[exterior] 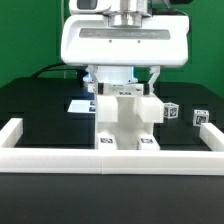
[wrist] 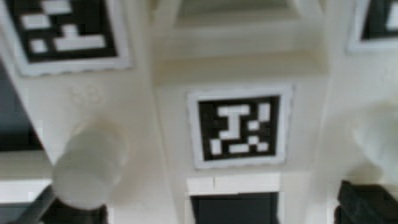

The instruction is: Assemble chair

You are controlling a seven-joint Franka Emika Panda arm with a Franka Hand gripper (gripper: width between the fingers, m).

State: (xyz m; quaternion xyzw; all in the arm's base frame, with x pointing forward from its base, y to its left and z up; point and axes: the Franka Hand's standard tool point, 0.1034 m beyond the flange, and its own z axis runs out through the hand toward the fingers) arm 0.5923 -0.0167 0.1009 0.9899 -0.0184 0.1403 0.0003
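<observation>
- Nearest to you in the exterior view is the front rail of the white border frame (exterior: 60,156). It runs across the picture, and a side rail turns away from you at each end.
- Inside the frame, the partly built chair (exterior: 128,118) stands upright at the middle. Its foot is against the front rail, and two tags sit on that foot.
- Also inside, on the exterior view's right, you have a loose tagged piece (exterior: 172,112) just beside the chair. A second loose piece (exterior: 201,117) lies further right, near the side rail.
- The gripper (exterior: 128,88) hangs directly over the chair with its jaws spread wide, one to each side of the upper part.
- In the wrist view the white chair body fills the picture, with one tag at the centre and another higher up. A blurred finger (wrist: 86,175) sits close beside it, but you cannot tell whether it touches.
- The marker board (exterior: 76,105) lies flat behind the chair, on the exterior view's left.
- Everything rests on a black table (exterior: 35,100) in front of a green backdrop (exterior: 20,40).
</observation>
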